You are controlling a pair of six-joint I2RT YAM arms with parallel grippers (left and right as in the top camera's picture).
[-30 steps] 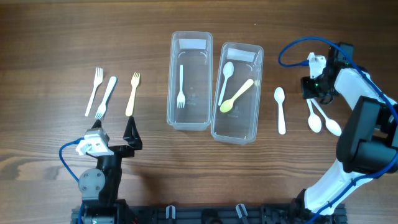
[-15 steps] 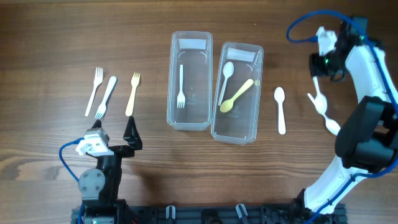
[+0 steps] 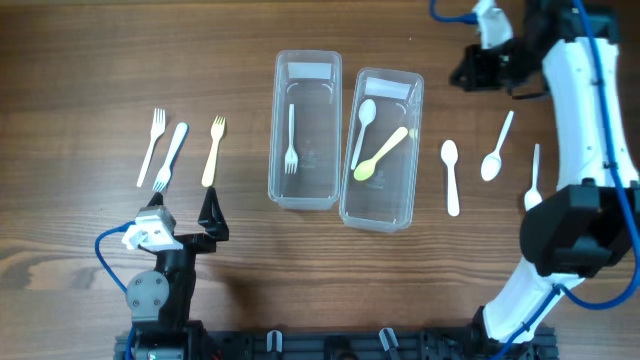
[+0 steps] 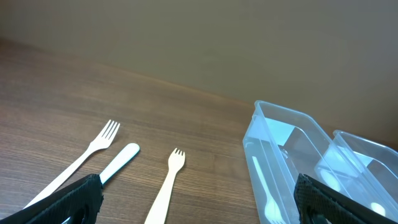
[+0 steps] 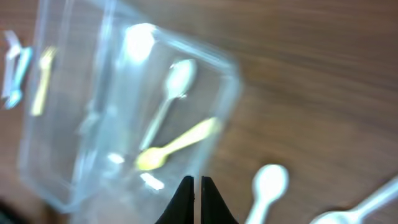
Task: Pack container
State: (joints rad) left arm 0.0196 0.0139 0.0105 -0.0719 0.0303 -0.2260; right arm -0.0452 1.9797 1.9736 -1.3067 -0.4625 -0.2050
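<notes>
Two clear containers stand side by side. The left container (image 3: 275,150) holds a white fork (image 3: 291,140). The right container (image 3: 416,150) holds a white spoon (image 3: 363,125) and a yellow spoon (image 3: 381,153). Three white spoons (image 3: 451,176) (image 3: 496,150) (image 3: 534,180) lie on the table to its right. My right gripper (image 3: 465,75) is shut and empty, hovering by that container's far right corner; in the blurred right wrist view its jaws (image 5: 200,199) hang over the container (image 5: 56,162). My left gripper (image 3: 182,215) is open and empty, near three forks (image 3: 152,145) (image 3: 171,157) (image 3: 213,152).
In the left wrist view the open jaws (image 4: 199,211) face the forks (image 4: 84,158) (image 4: 168,183) and the left container (image 4: 273,124). The right arm's blue cable loops at the table's far right.
My right arm has swung away from the two right-hand spoons, up and left to the right container's far corner. Those two spoons have shifted and turned on the table. The left arm is still.
</notes>
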